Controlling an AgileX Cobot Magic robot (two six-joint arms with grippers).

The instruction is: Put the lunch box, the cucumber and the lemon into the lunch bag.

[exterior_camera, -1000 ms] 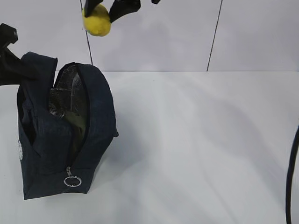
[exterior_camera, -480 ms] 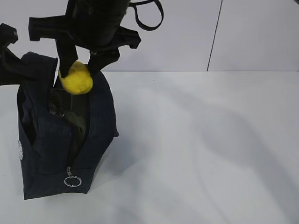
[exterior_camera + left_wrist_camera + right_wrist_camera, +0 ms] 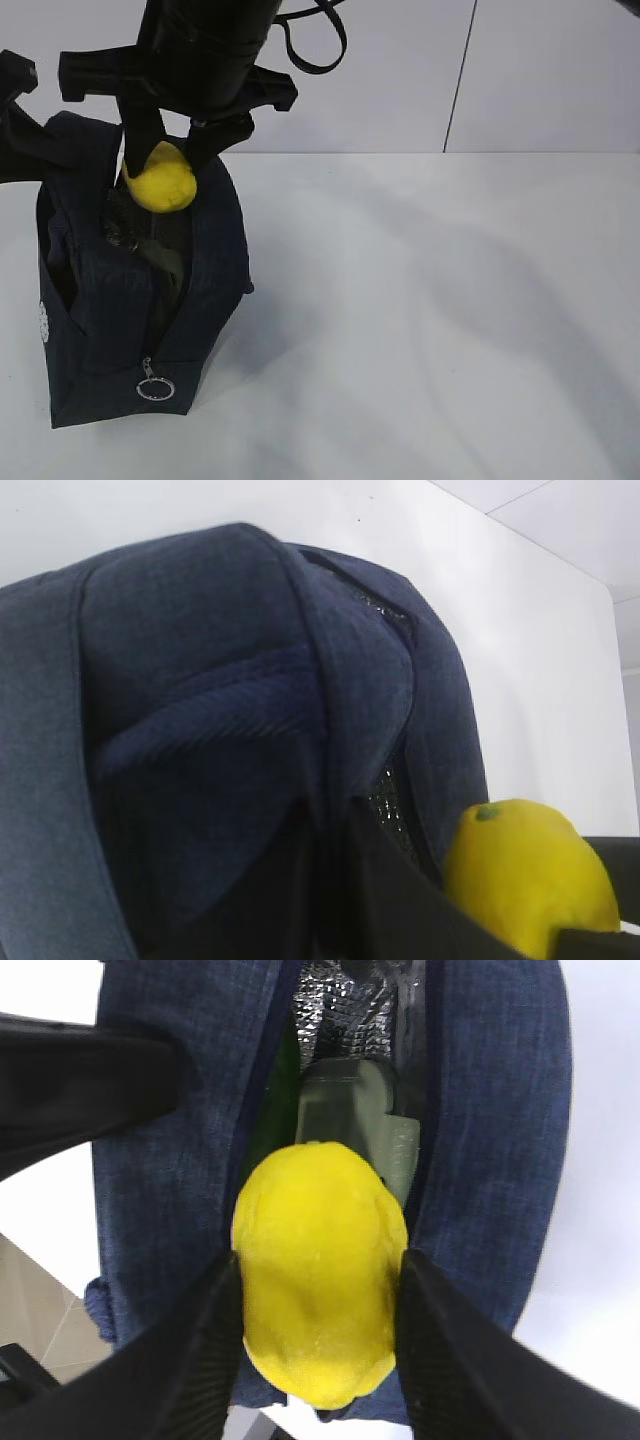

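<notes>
The navy lunch bag [image 3: 110, 320] stands at the left of the table with its top zipper open. My right gripper [image 3: 163, 170] is shut on the yellow lemon [image 3: 160, 178] and holds it right at the bag's mouth. From the right wrist, the lemon [image 3: 320, 1270] sits between both fingers above the lunch box [image 3: 355, 1125], whose sage lid shows inside the bag. A dark green strip beside it looks like the cucumber [image 3: 272, 1110]. My left gripper [image 3: 30, 150] is shut on the bag's upper left edge [image 3: 200, 680], with the lemon [image 3: 525, 875] showing at its right.
The silver ring zipper pull [image 3: 155, 388] hangs at the bag's near end. Foil lining [image 3: 340, 1000] shows at the far end of the opening. White tabletop [image 3: 430, 320] stretches to the right of the bag. A cable loop [image 3: 318, 55] hangs off the right arm.
My right gripper came down with the lemon from the top of the view to the bag's mouth, then almost stopped. The left gripper and the bag stayed put.
</notes>
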